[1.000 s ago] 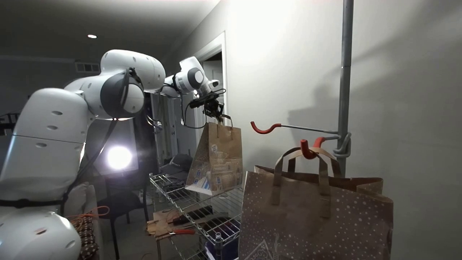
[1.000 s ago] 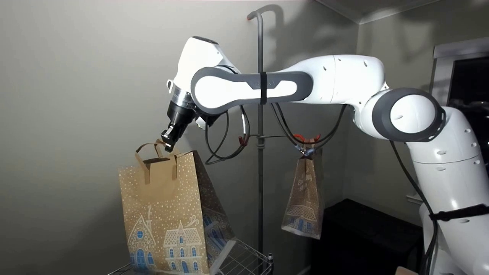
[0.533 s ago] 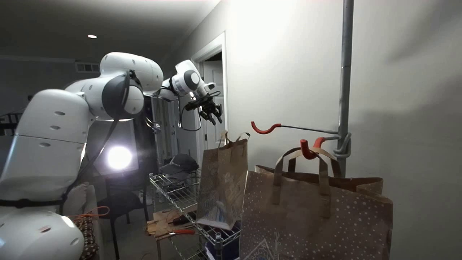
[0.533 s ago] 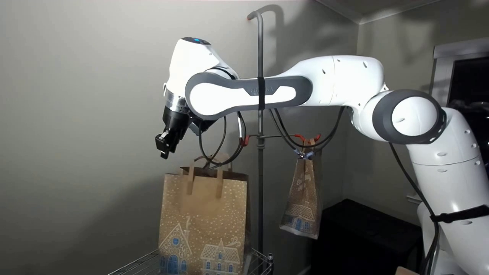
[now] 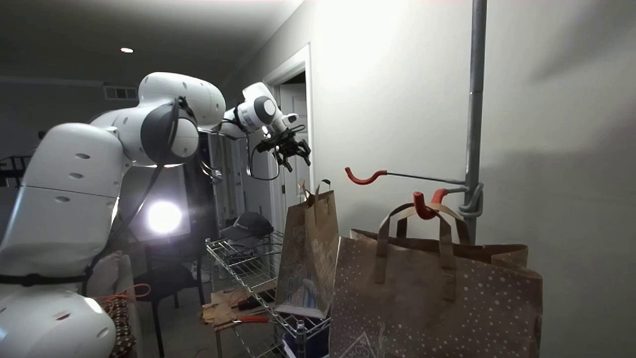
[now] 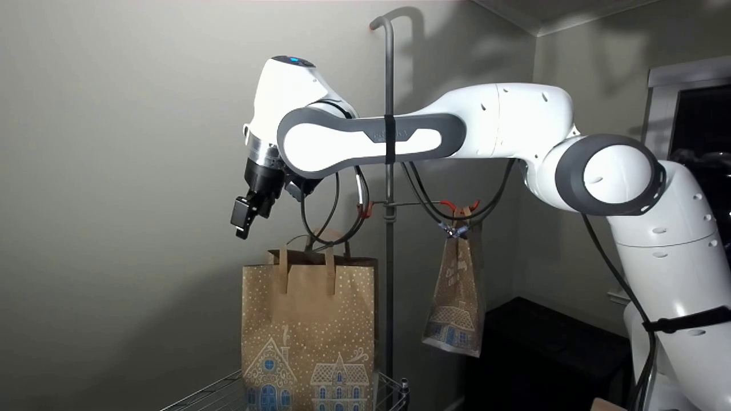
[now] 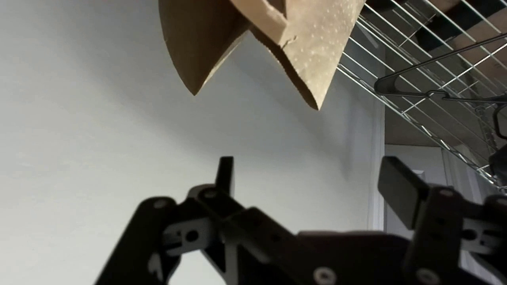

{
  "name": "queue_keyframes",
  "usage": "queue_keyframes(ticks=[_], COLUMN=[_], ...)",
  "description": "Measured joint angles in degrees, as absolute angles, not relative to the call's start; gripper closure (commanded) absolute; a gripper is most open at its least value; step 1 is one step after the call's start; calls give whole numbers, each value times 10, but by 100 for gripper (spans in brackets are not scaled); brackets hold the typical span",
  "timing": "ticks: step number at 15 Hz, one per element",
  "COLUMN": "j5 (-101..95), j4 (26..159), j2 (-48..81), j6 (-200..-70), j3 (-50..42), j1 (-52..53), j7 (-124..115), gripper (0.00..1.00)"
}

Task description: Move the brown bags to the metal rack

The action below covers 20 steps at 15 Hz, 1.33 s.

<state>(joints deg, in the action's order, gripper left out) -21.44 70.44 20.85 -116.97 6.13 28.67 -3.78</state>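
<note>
A brown bag (image 5: 307, 253) stands upright on the metal rack (image 5: 248, 268), near the shelf's close end; in an exterior view that bag (image 6: 308, 319) faces the camera, its base cut off. Its rim and a handle (image 7: 263, 16) show at the top of the wrist view. Another brown bag (image 5: 432, 298) hangs by its handles from a red hook; an exterior view shows this hanging bag (image 6: 455, 297) side-on. Above the racked bag, my gripper (image 7: 309, 170) is open, fingers spread wide with only wall between them. The gripper (image 5: 299, 166) is apart from the bag's handles.
A grey pole (image 6: 389, 171) carries the red hooks beside the rack. A black cap (image 5: 248, 224) lies at the shelf's far end, and a black hanger (image 7: 400, 87) shows over the wires. Arm cables (image 6: 337, 228) dangle near the racked bag's handles.
The gripper has opened and let go of the bag's handles, pulling back slightly. The bag has dropped onto the rack and shifted toward its near end. The hanging bag has barely moved.
</note>
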Motion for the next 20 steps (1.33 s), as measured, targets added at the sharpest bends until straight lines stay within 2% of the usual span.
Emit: queue_keyframes(ticks=[10,15,20], j5=[-214,-169,-109], j4=[739,832,987], j2=[127,9,-74], j6=[-1117,-1117,-1118], j3=[59,51,21], j1=[262,235,185], j7=[161,267,302], gripper=[0,0,0])
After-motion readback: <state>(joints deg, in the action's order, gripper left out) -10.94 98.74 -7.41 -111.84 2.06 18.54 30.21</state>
